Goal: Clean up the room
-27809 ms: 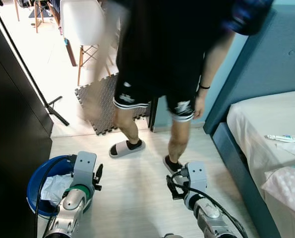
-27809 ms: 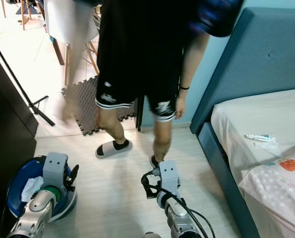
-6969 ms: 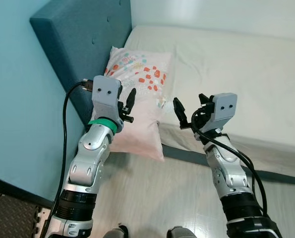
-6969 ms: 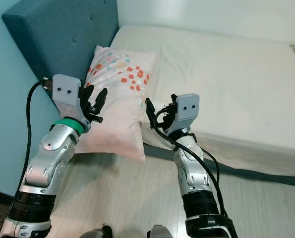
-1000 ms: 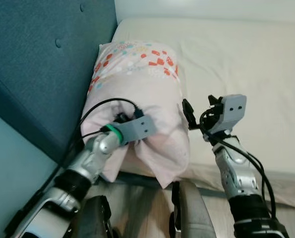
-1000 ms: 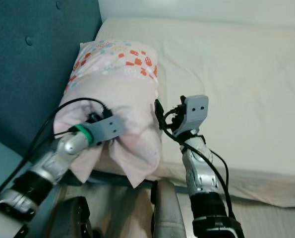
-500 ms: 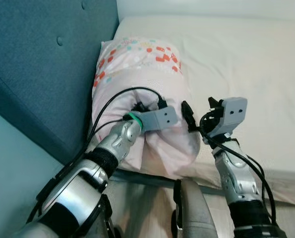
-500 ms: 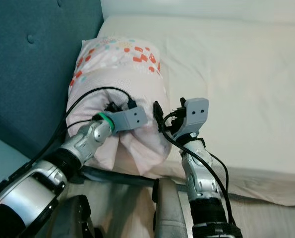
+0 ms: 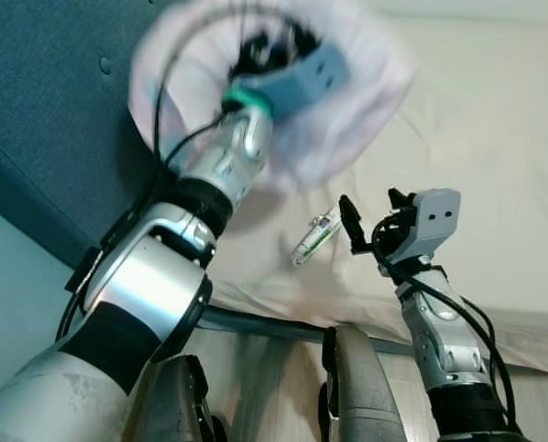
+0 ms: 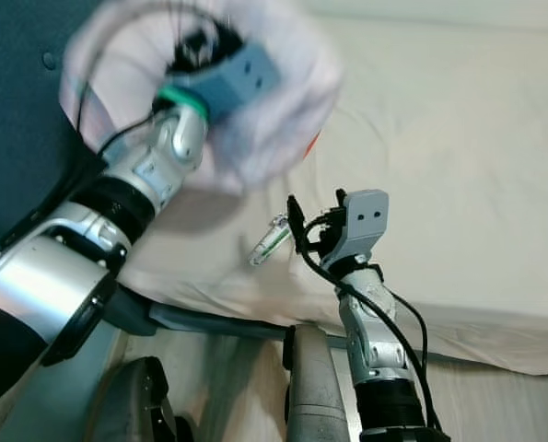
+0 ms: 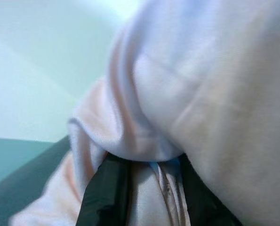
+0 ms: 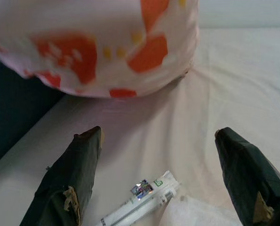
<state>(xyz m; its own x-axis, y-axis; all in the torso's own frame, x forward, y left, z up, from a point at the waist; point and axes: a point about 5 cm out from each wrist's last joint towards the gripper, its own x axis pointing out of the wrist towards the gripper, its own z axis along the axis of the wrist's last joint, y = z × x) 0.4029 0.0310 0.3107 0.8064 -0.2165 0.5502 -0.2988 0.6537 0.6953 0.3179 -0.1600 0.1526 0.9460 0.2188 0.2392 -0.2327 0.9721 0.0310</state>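
I've got the left gripper [image 11: 140,188] pinched on the pillow [image 9: 347,120] and hoisted clear of the bed [image 9: 495,120] — the toothpaste tube [image 12: 142,205] lies bare on the sheet, so next I'd drop the wide-open, empty right gripper [image 12: 154,181] onto it.

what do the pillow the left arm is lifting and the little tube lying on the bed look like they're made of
The pillow looks like soft woven fabric, pale pink with orange print, bunching into folds where the left gripper pinches it. The tube looks like glossy white plastic with a label catching light, probably a squeeze tube. It lies on the matte cream bed sheet.
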